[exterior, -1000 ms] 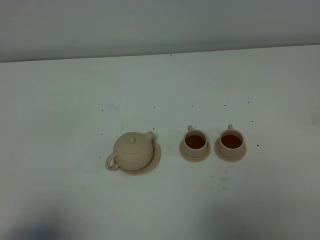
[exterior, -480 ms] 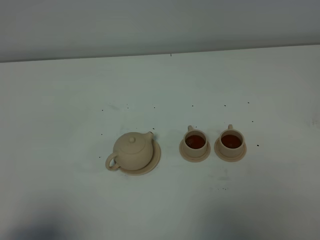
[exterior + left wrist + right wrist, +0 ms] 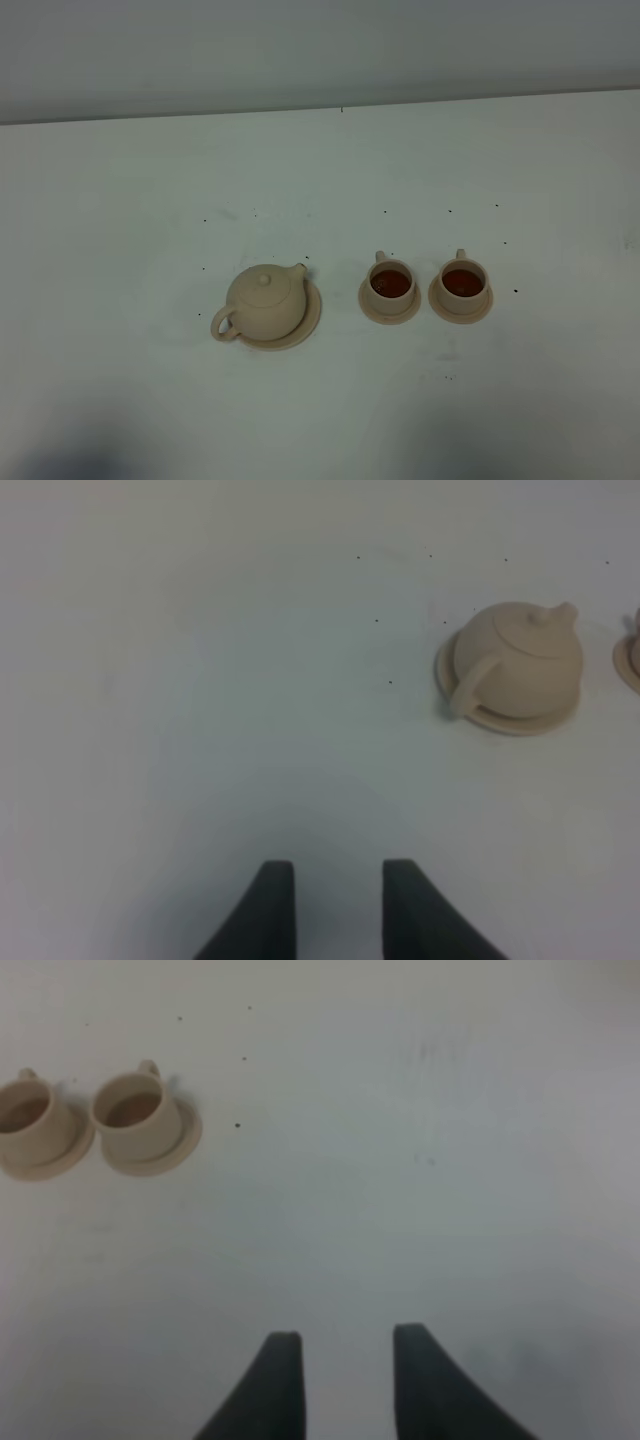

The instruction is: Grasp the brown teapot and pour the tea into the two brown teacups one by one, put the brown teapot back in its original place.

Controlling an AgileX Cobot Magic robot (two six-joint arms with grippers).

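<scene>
Exterior high shows teapot (image 3: pixel 265 304) seated on its saucer (image 3: pixel 309 318), both teacups (image 3: pixel 391 284) (image 3: pixel 464 282) filled; I read the task as complete, left tool (image 3: pixel 338 900) and right tool (image 3: pixel 347 1375) apart, empty.

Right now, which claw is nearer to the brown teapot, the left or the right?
Left. The left claw is open over bare table with the brown teapot in its wrist view. The right claw sees only the two teacups, not the teapot.
</scene>
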